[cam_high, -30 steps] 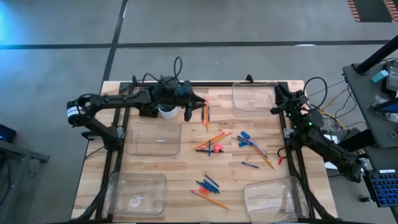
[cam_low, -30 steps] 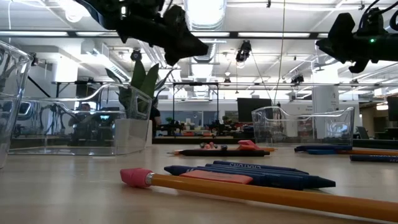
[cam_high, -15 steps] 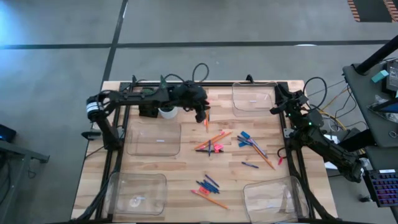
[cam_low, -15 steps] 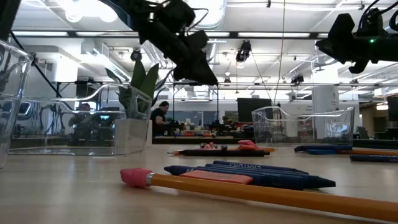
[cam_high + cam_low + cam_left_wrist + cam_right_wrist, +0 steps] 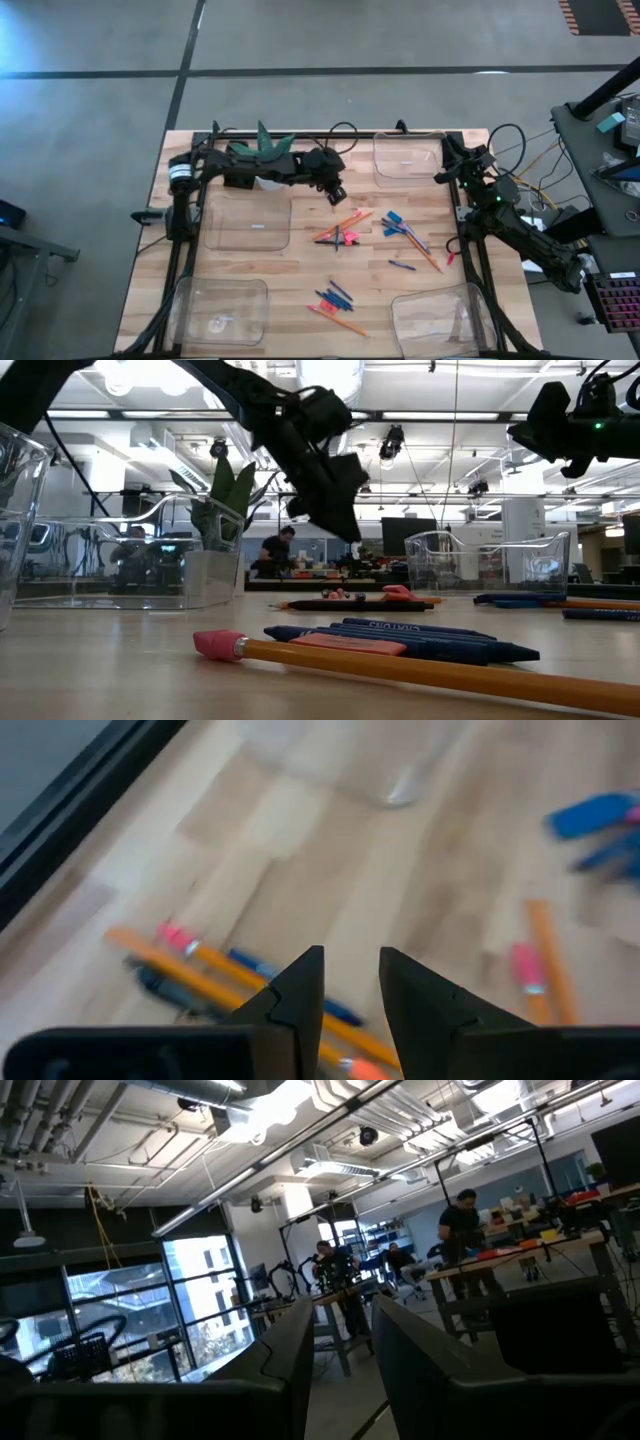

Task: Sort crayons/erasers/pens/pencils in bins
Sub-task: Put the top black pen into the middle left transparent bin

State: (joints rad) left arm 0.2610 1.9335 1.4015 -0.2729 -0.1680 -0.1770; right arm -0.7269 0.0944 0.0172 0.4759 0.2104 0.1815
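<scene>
Left gripper [image 5: 338, 193] hung above the table [image 5: 300, 290] just short of the middle pile, jaws a narrow gap apart, nothing between them. Right gripper [image 5: 532, 428] was parked high at the right edge, by the far-right bin [image 5: 408, 160]; jaws a slit apart, empty.

Pencils [image 5: 342, 222] lay loose in three clusters mid-table, mixed with blue sticks [image 5: 400, 226]; one long pencil [image 5: 420, 672] lay nearest the low camera. All four bins looked empty of sticks.

Judgement: pencils were light, stiff and smooth, likely to roll or pivot. Best pinched across the shaft near the middle, jaws square to it, on one lying clear of its neighbours.
</scene>
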